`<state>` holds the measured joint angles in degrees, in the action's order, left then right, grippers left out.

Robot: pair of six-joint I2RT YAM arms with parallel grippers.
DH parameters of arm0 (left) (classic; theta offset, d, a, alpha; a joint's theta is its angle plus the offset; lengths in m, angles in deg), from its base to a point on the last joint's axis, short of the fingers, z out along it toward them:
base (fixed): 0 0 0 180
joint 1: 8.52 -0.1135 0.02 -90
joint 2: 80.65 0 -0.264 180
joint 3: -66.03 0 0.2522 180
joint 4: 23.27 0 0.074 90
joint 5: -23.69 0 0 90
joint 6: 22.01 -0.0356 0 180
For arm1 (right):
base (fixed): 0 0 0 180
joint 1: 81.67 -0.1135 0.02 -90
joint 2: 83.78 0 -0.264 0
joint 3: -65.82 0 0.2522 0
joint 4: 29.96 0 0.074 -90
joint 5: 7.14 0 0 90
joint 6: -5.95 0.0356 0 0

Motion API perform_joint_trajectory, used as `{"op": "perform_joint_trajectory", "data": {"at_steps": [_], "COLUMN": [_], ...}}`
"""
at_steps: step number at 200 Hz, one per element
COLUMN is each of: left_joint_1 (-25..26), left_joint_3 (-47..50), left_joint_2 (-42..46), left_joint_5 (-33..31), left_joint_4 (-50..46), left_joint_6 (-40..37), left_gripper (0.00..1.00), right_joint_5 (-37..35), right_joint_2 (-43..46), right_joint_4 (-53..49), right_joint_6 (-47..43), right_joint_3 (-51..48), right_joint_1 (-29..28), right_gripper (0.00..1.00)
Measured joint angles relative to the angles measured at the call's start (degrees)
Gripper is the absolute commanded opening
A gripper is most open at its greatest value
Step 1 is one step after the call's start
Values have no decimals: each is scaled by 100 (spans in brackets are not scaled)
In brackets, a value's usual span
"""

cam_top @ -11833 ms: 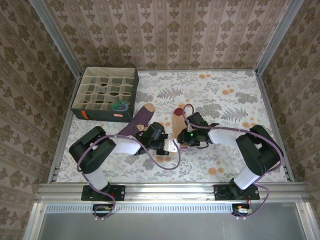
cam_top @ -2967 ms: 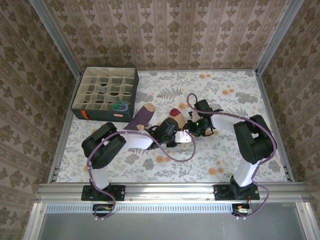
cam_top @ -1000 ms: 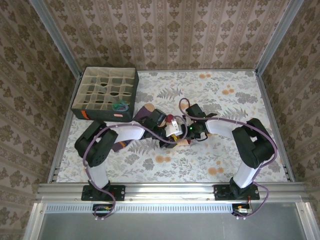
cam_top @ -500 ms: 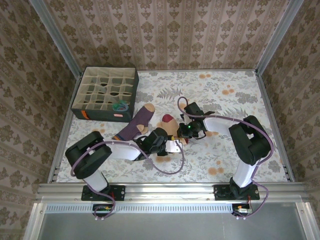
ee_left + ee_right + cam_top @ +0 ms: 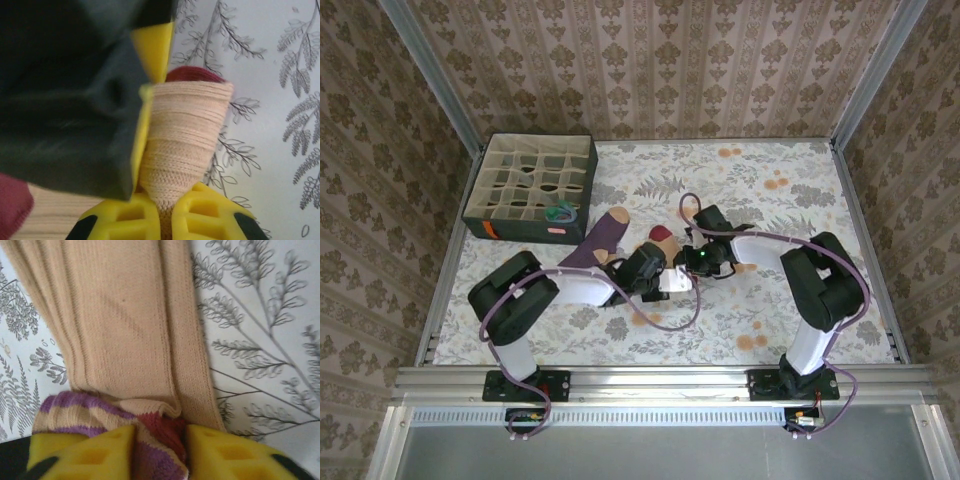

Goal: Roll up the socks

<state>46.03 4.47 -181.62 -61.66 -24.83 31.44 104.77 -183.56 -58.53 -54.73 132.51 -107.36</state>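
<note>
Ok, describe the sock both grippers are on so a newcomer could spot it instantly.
Start at the dark grid box at the far left of the table, then move right past the purple sock. The next one is the peach sock: maroon toe and striped cuff, where its neighbour is purple with tan.

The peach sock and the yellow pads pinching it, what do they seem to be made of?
The peach sock: soft matte knit, probably cotton blend; stitch rows and ribs show clearly. The yellow pads: smooth moulded plastic or rubber, slight sheen, recessed pockets; which one, I can't tell.
</note>
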Motion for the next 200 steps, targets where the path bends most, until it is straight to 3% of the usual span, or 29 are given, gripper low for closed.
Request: {"op": "perform_joint_trajectory", "data": {"at_steps": [29, 99, 147, 200], "left_joint_1": [-540, -1578, -1814, -1921], "left_joint_3": [-730, -1351, -1676, -2059], "left_joint_2": [-369, -1023, -1370, -1674], "left_joint_5": [1368, 3646, 4391, 4850], "left_joint_4": [-822, -1335, -1633, -2138], "left_joint_6": [824, 2590, 2935, 2924], "left_gripper": [0, 0, 0, 0], "right_joint_5": [129, 11, 15, 13], "right_joint_2": [542, 2094, 1499, 570], "right_joint_4": [470, 549, 595, 533], "right_joint_6": [256, 232, -15, -289], "right_joint_3": [-664, -1198, -1095, -354], "right_joint_1": [328, 411, 245, 61], "right_gripper": [42, 46, 46, 46]}}
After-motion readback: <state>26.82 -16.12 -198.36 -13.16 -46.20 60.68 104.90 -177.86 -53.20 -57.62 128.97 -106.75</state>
